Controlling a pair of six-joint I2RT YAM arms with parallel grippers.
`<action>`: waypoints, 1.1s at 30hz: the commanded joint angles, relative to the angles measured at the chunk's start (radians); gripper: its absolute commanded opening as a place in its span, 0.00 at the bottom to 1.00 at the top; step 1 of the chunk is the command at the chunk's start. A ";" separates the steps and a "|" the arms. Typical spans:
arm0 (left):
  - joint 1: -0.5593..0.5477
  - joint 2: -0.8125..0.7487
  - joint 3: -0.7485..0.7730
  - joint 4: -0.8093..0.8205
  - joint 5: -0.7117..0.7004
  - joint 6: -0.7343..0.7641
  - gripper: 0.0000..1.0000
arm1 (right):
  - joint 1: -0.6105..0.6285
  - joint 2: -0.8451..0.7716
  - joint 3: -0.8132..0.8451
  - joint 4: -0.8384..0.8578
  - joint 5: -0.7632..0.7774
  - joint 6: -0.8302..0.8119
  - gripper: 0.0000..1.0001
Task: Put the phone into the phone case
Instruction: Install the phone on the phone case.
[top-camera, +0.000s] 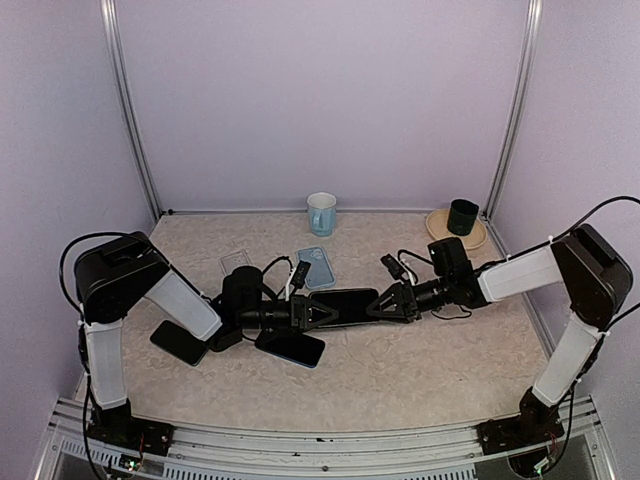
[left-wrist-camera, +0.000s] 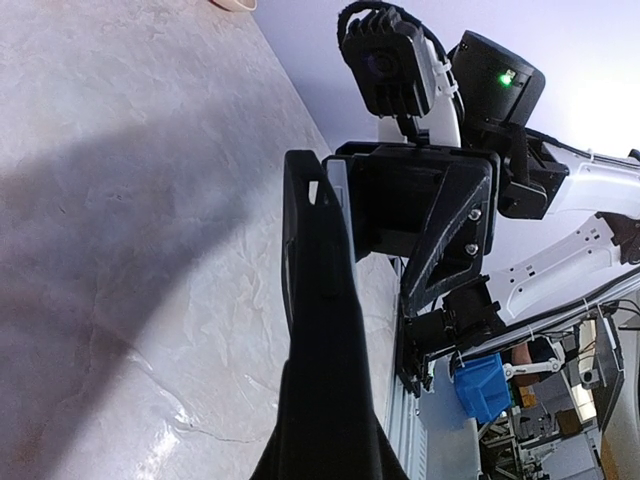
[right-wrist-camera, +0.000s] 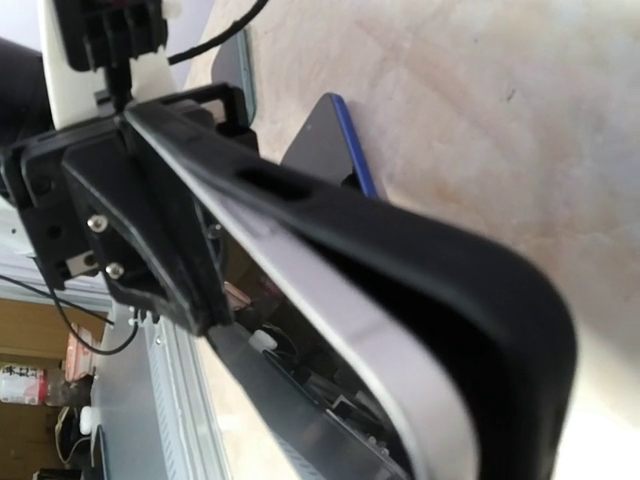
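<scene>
Beige counter (top-camera: 400, 370) | left claw (top-camera: 312, 314) clamps one end of black phone case (top-camera: 345, 305), right claw half open at the other | phone (right-wrist-camera: 340, 300) likely stiff, slick, fragile: grip side edges; case flexes.

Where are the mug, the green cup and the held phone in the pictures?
mug (top-camera: 321, 214): top view, middle of its side wall.
green cup (top-camera: 462, 216): top view, its dark side wall.
held phone (top-camera: 343, 306): top view, middle of its dark upper face.
</scene>
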 joint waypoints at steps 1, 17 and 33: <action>0.008 -0.052 0.004 0.056 -0.009 0.027 0.02 | -0.016 -0.037 -0.010 -0.035 0.007 -0.020 0.51; 0.012 -0.068 0.003 0.032 -0.004 0.042 0.02 | -0.048 -0.092 -0.005 -0.099 0.012 -0.056 0.51; 0.011 -0.104 -0.010 0.038 0.034 0.053 0.01 | -0.077 -0.152 -0.049 -0.070 0.032 -0.026 0.51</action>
